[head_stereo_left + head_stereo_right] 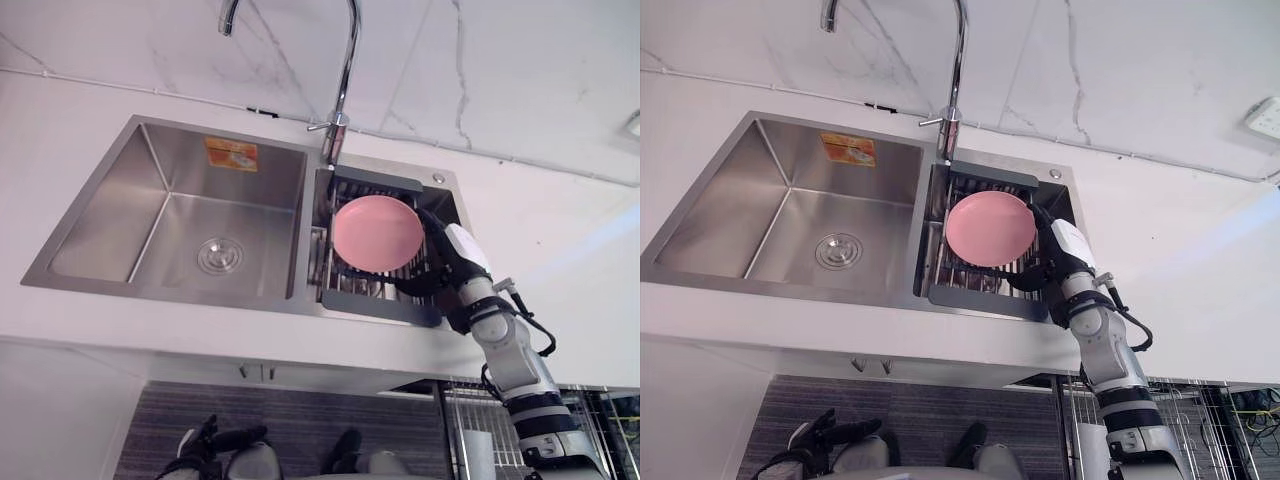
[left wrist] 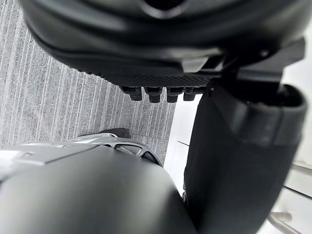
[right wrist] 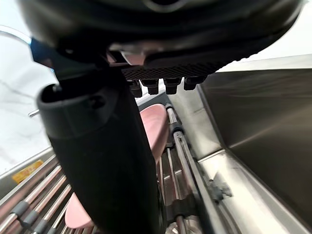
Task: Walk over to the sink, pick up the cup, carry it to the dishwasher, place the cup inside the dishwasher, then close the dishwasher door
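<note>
Plate (image 1: 377,233) on rack (image 1: 380,305) in right basin of sink (image 1: 170,215), faucet (image 1: 345,90) behind

Both eye views look down, sharing the sink (image 1: 120,205), wrist views very close

A white wall (image 1: 500,70), veined with thin grey lines like marble, is seen across the top of the frame. Below it a plain white countertop (image 1: 50,150) is spread from the left edge to the right, and a dark seam is drawn where the two meet. A pale streak of light (image 1: 600,235) is cast on the countertop at the right. Under the counter's front edge, a white cabinet front (image 1: 60,420) is seen at lower left and a grey, finely striped floor (image 1: 290,420) at lower centre.
</note>
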Controlling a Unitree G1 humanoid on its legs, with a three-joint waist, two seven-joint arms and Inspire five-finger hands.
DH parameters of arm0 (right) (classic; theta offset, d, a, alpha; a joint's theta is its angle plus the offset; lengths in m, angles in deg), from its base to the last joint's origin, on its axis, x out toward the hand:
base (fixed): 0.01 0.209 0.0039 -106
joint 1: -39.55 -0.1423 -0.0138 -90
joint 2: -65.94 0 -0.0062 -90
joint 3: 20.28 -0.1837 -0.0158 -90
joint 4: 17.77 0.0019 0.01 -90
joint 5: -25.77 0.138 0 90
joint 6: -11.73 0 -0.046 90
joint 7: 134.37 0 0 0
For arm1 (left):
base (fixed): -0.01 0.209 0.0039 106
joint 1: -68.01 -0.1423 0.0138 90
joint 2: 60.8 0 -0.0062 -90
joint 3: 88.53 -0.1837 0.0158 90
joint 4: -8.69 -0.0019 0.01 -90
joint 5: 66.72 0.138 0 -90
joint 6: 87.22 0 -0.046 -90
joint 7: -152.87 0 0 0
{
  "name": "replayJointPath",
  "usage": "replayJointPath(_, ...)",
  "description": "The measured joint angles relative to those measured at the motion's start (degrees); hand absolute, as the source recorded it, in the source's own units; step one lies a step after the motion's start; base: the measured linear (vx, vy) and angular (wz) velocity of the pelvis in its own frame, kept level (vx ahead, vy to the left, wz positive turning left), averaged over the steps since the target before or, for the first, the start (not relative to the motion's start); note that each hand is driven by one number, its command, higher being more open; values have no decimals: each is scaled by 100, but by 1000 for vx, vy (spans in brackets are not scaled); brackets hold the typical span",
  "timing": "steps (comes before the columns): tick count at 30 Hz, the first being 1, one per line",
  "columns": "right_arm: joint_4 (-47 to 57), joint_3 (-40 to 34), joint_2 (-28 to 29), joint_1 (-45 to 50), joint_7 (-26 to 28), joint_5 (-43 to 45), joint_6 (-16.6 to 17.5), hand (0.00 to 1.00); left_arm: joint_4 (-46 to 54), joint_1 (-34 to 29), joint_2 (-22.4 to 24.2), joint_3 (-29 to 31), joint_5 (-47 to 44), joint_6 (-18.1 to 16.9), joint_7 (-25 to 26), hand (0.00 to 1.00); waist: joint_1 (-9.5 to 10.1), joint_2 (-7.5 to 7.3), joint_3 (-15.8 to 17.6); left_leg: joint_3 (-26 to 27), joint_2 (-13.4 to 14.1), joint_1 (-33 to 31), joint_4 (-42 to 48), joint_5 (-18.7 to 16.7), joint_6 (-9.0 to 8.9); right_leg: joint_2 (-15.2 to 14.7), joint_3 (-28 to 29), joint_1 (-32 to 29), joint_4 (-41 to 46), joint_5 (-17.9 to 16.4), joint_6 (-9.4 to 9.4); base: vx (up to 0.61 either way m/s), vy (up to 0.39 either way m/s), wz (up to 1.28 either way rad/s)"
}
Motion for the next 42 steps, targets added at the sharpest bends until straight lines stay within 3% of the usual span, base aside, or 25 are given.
replayJointPath(14,-96,249,-125,-202,-415,-935,-68,100,76,-3,86,0,91,-36,-32,100,90,136,90,-124,-168,10,-85,92,22,-211,-108,-14,180,-81,102,10,22,6)
replayJointPath(27,-241,289,-219,-397,-461,-1097,-34,100,192,-26,93,-17,104,-10,-145,100,127,186,122,-189,-190,7,-65,92,21,-263,-131,-15,286,-139,118,6,1,2)
replayJointPath(33,-341,400,-218,-402,-868,-1123,-13,100,207,-26,98,-54,109,-25,-146,100,137,223,146,-199,-189,6,-69,91,20,-265,-130,-22,300,-146,109,0,0,0)
replayJointPath(36,-359,434,-218,-401,-1245,-1126,150,100,222,-25,100,-135,108,-71,-145,100,138,275,179,-207,-189,-1,-72,91,20,-266,-132,-33,310,-148,106,0,0,0)
replayJointPath(42,-359,434,-218,-401,-2029,-1359,840,100,229,-26,111,-160,110,-143,-146,100,165,305,198,-225,-187,-8,-72,92,22,-279,-136,-53,364,-203,118,17,-3,0)
